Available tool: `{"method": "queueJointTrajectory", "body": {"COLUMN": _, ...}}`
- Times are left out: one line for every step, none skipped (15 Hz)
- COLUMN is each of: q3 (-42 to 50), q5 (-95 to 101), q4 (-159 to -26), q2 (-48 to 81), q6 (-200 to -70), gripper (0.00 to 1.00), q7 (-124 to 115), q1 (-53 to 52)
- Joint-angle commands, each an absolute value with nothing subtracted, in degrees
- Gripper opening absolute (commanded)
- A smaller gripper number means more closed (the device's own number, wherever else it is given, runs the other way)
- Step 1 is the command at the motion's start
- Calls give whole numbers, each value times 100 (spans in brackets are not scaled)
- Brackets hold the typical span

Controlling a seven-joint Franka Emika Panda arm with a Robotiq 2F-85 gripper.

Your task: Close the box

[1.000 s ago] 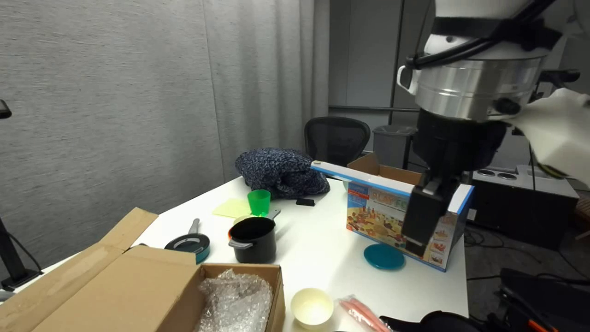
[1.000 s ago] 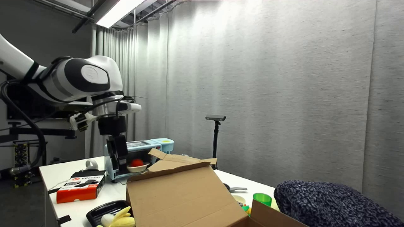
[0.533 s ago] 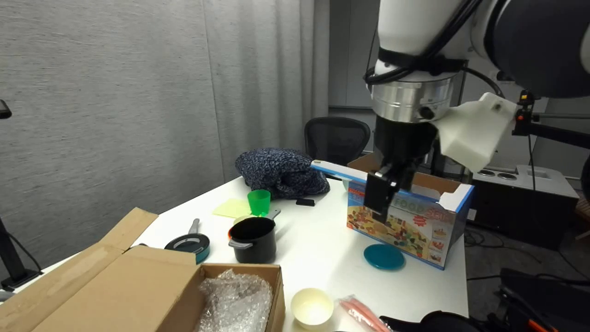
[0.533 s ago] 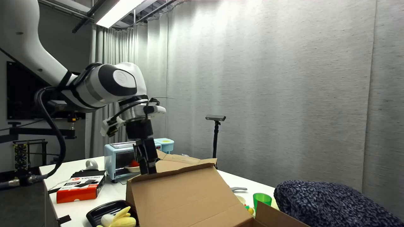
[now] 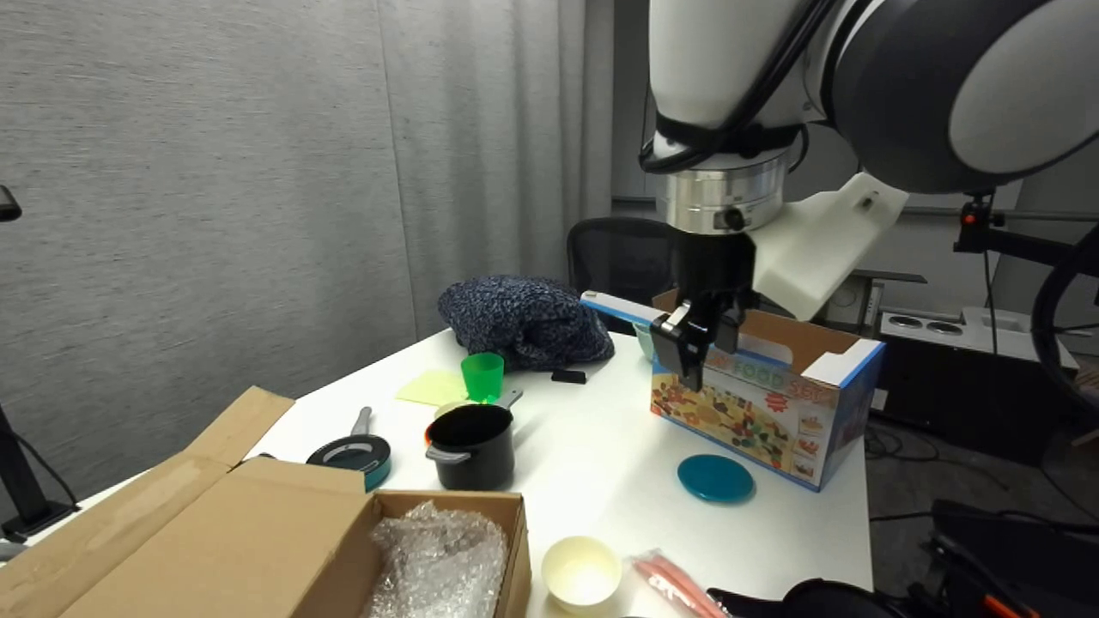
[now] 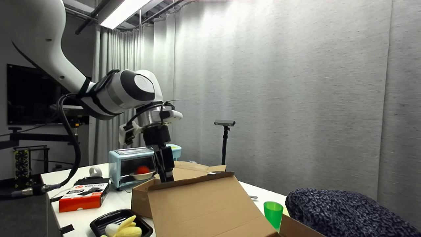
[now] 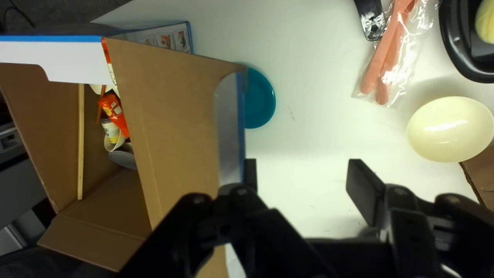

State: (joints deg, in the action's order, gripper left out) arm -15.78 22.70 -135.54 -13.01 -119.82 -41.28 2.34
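Toy box [image 5: 747,421]: one. Carton [image 5: 258,524]: one. Fingers [image 7: 363,190]: two.

"How is the box [image 5: 755,421] sitting?"

"It is standing upright on the white table [image 5: 618,498], showing colourful food printing and blue trim."

"And its lid [image 7: 173,116]?"

"It is gaping open, slanting outward, baring brown cardboard inside."

White table [image 5: 618,524]: box [image 5: 738,416], black pot [image 5: 482,457], teal plate [image 5: 715,478], probably.
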Motion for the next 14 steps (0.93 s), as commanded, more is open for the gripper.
{"method": "queueJointTrajectory", "body": {"q3": -1551, "q5": 2589, "q4": -13188, "q2": -1047, "q6": -11714, "gripper": 94, "q7": -4473, "q1": 13}}
{"method": "queueJointTrajectory", "body": {"q3": -1567, "q5": 2651, "q4": -13138, "q2": -994, "q6": -11766, "gripper": 99, "q7": -4509, "q1": -40}}
{"method": "queueJointTrajectory", "body": {"q3": -1544, "q5": 2723, "q4": -13149, "q2": -1018, "q6": -11828, "gripper": 100, "q7": -4539, "q1": -68}}
{"method": "queueJointTrajectory", "body": {"q3": -1479, "q5": 2777, "q4": -13213, "q2": -1105, "q6": -11821, "gripper": 100, "q7": -4539, "q1": -70}}
{"method": "queueJointTrajectory", "body": {"q3": -1475, "q5": 2835, "q4": -13177, "q2": -1062, "q6": -11736, "gripper": 100, "q7": -4622, "q1": -83}}
{"method": "queueJointTrajectory", "body": {"q3": -1463, "q5": 2910, "q4": -13178, "q2": -1036, "q6": -11668, "gripper": 100, "q7": -4682, "q1": -71}}
{"method": "queueJointTrajectory", "body": {"q3": -1441, "q5": 2957, "q4": -13185, "q2": -1009, "q6": -11617, "gripper": 100, "q7": -4730, "q1": -62}}
{"method": "queueJointTrajectory", "body": {"q3": -1405, "q5": 2968, "q4": -13202, "q2": -978, "q6": -11627, "gripper": 100, "q7": -4764, "q1": -65}}
{"method": "queueJointTrajectory", "body": {"q3": -1370, "q5": 2951, "q4": -13220, "q2": -943, "q6": -11680, "gripper": 100, "q7": -4767, "q1": -76}}
{"method": "queueJointTrajectory", "body": {"q3": -1338, "q5": 2914, "q4": -13225, "q2": -901, "q6": -11753, "gripper": 100, "q7": -4784, "q1": -85}}
{"method": "queueJointTrajectory", "body": {"q3": -1302, "q5": 2880, "q4": -13235, "q2": -870, "q6": -11852, "gripper": 100, "q7": -4833, "q1": -87}}
{"method": "queueJointTrajectory", "body": {"q3": -1258, "q5": 2813, "q4": -13251, "q2": -839, "q6": -11980, "gripper": 100, "q7": -4865, "q1": -91}}
{"method": "queueJointTrajectory", "body": {"q3": -1206, "q5": 2701, "q4": -13273, "q2": -822, "q6": -12177, "gripper": 100, "q7": -4884, "q1": -98}}
{"method": "queueJointTrajectory", "body": {"q3": -1157, "q5": 2529, "q4": -13257, "q2": -818, "q6": -12287, "gripper": 100, "q7": -4860, "q1": -113}}
